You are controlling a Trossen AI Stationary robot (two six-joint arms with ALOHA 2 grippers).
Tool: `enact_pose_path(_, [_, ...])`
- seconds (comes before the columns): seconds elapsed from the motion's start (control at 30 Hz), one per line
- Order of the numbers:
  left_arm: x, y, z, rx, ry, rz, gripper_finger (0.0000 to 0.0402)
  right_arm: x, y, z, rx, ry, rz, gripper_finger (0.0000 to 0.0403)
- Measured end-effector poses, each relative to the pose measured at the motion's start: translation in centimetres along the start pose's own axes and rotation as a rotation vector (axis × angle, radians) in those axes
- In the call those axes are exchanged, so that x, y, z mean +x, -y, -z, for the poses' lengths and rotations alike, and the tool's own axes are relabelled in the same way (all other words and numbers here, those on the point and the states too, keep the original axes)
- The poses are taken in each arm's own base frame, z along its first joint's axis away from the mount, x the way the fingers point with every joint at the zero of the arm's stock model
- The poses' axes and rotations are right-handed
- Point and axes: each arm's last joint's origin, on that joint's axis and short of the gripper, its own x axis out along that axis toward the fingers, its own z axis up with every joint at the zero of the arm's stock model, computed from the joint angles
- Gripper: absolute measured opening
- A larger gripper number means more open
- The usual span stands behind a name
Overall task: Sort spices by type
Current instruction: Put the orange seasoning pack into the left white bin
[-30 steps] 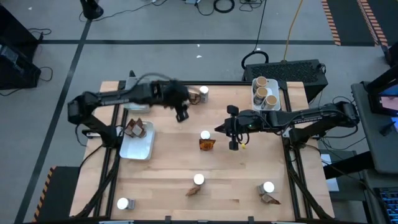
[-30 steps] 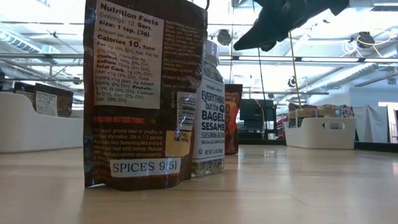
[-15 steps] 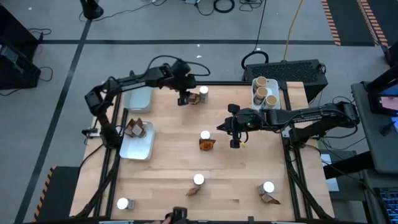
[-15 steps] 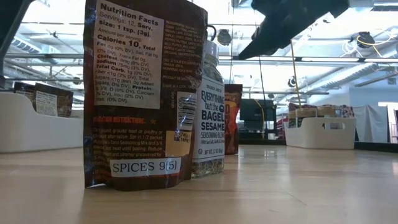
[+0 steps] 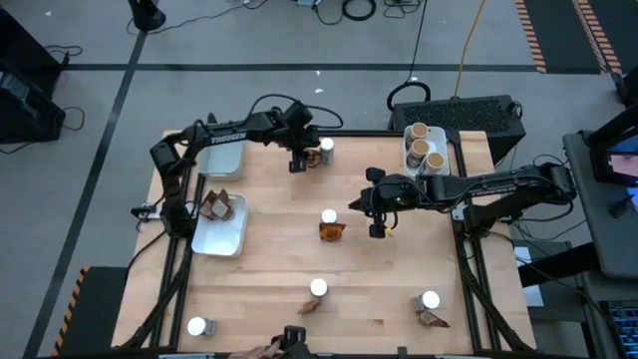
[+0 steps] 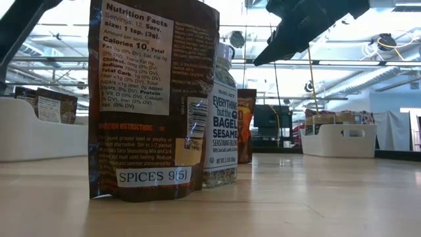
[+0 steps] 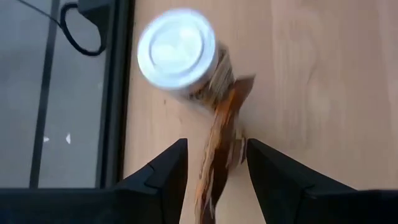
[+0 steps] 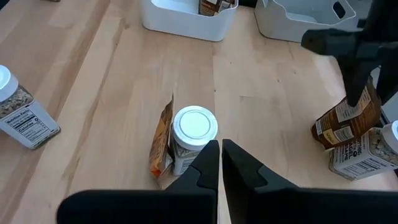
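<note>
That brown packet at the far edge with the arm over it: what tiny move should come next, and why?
Probably a short drop, then closing. The left gripper hangs above the brown packet, jaws open astride its top edge but not pinching it. The white-lidded jar stands right against the packet, so lowering straight down seems safest.

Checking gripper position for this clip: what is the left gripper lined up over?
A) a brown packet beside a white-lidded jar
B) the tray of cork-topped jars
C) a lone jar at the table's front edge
A: the left gripper straddles the brown packet leaning by the white-lidded jar, fingers apart.
</note>
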Motion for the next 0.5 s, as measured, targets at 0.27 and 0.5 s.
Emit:
enact_pose_path(0.27, [0.57,0.18,0.28,-0.004,-0.029,0.015,0.0140,0.01,0.00,0.00,0.000,0.000,0.000,0.0000])
enact_pose_path(0.5, [0.56,0.18,0.34,-0.030,-0.054,-0.014,0.0019,0.01,0.00,0.01,0.000,0.000,0.000,0.0000])
